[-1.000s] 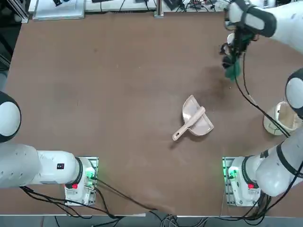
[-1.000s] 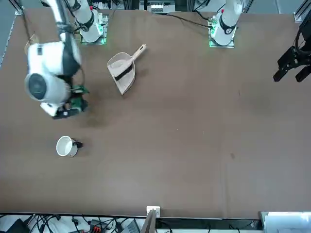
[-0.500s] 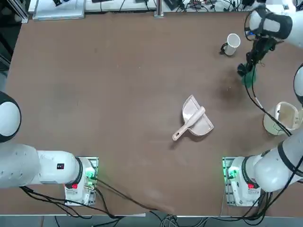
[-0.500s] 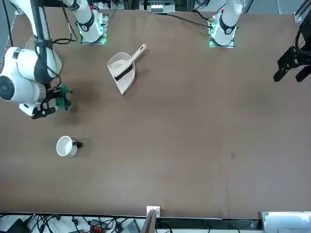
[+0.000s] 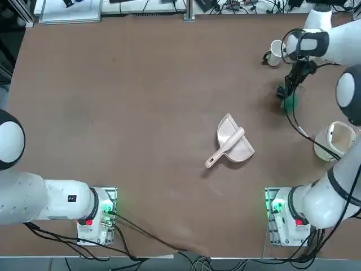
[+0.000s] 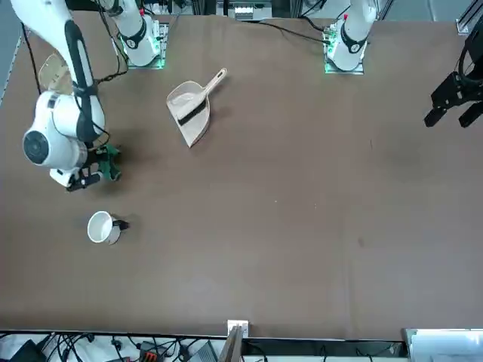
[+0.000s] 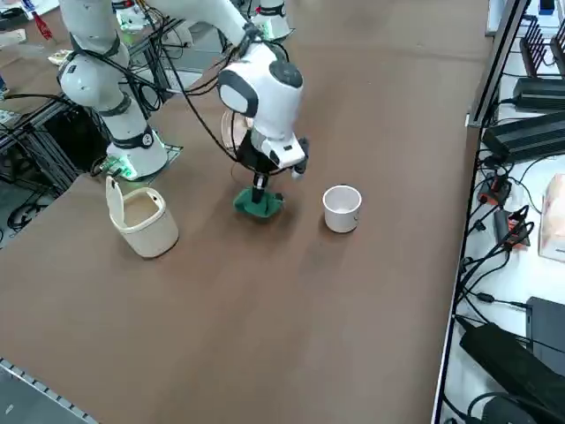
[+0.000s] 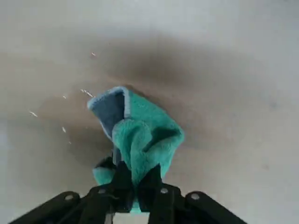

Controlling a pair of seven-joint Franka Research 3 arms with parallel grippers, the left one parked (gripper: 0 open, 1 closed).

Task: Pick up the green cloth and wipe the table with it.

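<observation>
1 cloth in play: we see the green cloth (image 7: 259, 204) pinched between the 2 fingers (image 8: 122, 179) of the right gripper (image 7: 259, 184), its lower part hanging down toward the table (image 5: 141, 113) in the right side view. in the wrist view the fingers are pressed together on a fold of the cloth (image 8: 140, 137), and the rest of it hangs in front of them as a lumpy wad with a paler edge turned outward. in the top view the cloth (image 5: 290, 102) sits toward the far right part of the table, under the gripper (image 5: 285, 93); in the front view the cloth (image 6: 111, 167) shows as a small green patch beside the gripper (image 6: 94, 175).

a white cup (image 7: 342, 208) stands upright near the cloth, apart from it, on the far side from the robot's base. a cream-coloured handled container (image 7: 140, 220) stands nearer the base along the table's right edge, also clear of the cloth. the pink dustpan (image 5: 232, 142) lies well apart from the cloth, toward the middle of the table, with its handle pointing toward the robot's side. we cannot tell how hard the cloth bears on the table, if at all.
</observation>
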